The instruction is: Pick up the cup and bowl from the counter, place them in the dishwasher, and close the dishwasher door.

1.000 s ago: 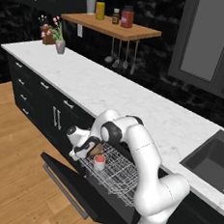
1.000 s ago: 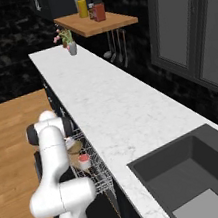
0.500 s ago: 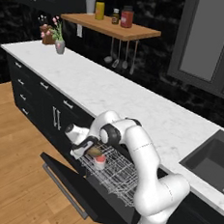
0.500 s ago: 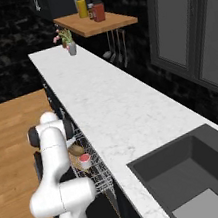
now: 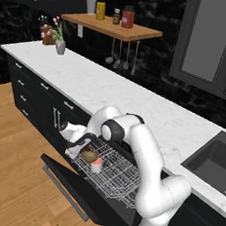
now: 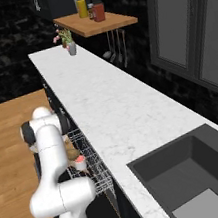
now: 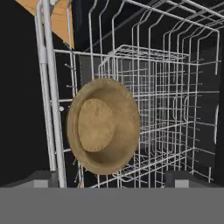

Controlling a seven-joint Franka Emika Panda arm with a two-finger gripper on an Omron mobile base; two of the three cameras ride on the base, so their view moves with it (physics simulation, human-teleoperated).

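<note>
The gripper (image 5: 82, 150) has its jaws spread wide and released, with nothing pinched. In the hand view the two dark tips sit far apart at 7 and 5 o'clock, and the bowl (image 7: 103, 125) rests free beyond them. It's a shallow round thing with a tan, wood-grain look and a flat disc bottom facing the camera, tipped up on its edge against the white wire rack (image 7: 175, 87).

A second ago the fingers were clamped on that bowl, now they've let go and it rests in the rack. The base hasn't really gone anywhere, but the arm has moved the hand away from the bowl.

From the left base view the bowl (image 5: 88, 155) sits at the rack's near-left corner, and the cup (image 5: 96, 165), white with a red top, is just beside it at about 5 o'clock. Both are inside the dishwasher (image 5: 110, 175). The dishwasher door (image 5: 73, 190) is a flat black panel, dropped open, with its long grey bar handle along the outer edge.

The white marbled counter (image 5: 135, 100) runs above, over black cabinets. The grey flower vase (image 5: 60, 46) stands at its far end, the wooden shelf (image 5: 111, 27) with jars on the wall behind, and the dark sink (image 6: 194, 177) at the near end.

The robot's own elbow blocks part of the rack in both base views.
</note>
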